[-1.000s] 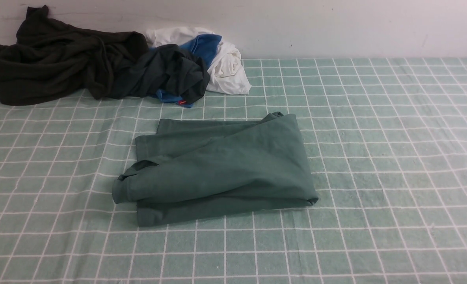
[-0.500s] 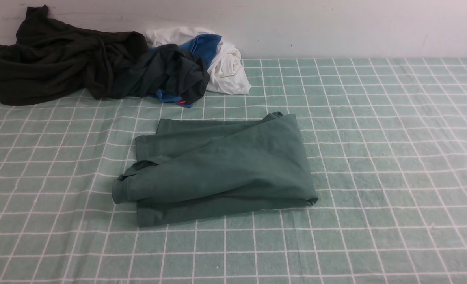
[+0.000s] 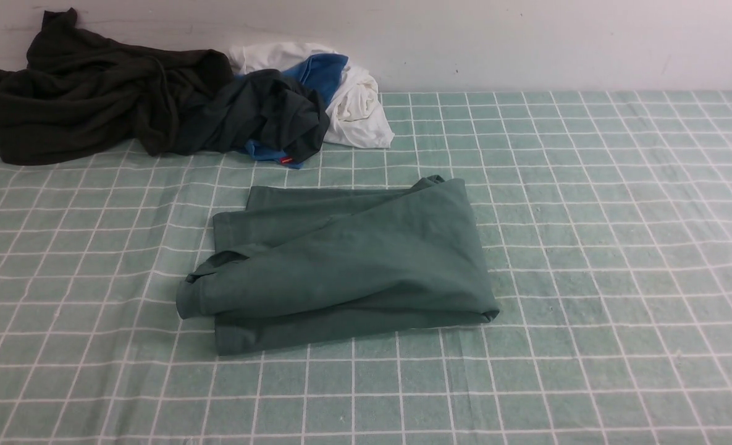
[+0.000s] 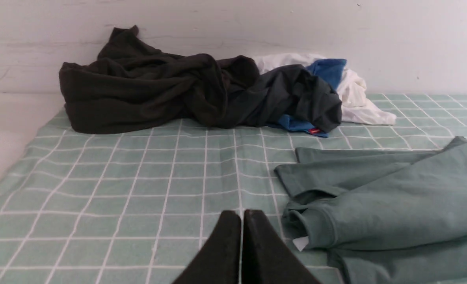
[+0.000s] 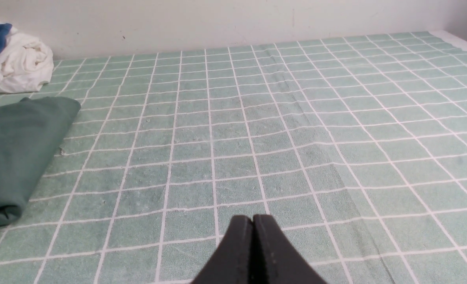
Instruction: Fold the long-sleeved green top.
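Evidently nothing has shifted over the last second: the green long-sleeved top (image 3: 341,266) lies exactly as it did, a folded bundle in the middle of the counter (image 3: 588,247), which is covered by a pale green checked cloth. It is doubled over into a rough rectangle, with one ribbed cuff (image 4: 312,230) poking out at its near-left corner and a lower layer showing along the near and far-left edges. That stillness, with both arms drawn back, suggests the folding is done or all but done; the stray cuff and uneven layers are the only untidy parts left.

Neither arm shows in the front view. The left claw (image 4: 241,221) has its jaws pressed together on nothing, hovering well short of the top. The right claw (image 5: 253,225) is likewise closed and empty, over bare checked cloth well to the right of the bundle.

Beyond the top, at the far-left against the wall, sits a heap of other laundry: a very dark olive-black garment (image 3: 88,93), a dark teal-black shirt with blue fabric (image 3: 267,117), and a white garment (image 3: 359,105) at the heap's right end. They lie apart from the top, so nothing crowds it, and the right half of the counter carries nothing that would obstruct either arm.
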You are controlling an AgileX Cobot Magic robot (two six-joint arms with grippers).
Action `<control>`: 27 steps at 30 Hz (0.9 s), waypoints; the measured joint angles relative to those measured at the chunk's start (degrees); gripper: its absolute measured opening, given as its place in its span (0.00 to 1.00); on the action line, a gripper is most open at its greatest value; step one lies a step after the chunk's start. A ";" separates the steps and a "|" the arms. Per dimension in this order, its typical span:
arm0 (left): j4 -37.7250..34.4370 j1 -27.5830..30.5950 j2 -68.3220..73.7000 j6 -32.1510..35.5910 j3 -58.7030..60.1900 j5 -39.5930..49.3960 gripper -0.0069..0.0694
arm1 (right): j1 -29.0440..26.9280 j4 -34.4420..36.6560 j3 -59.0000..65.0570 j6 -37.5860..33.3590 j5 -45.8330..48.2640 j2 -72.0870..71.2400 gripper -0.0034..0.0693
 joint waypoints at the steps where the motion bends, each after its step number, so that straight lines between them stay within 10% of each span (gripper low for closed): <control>1: -0.23 0.63 -0.64 0.08 1.29 -0.81 0.09 | 0.00 0.00 0.00 0.00 0.00 0.00 0.03; 27: -5.48 2.16 -3.56 12.06 5.47 7.53 0.09 | -0.05 0.00 0.00 0.00 0.00 0.00 0.03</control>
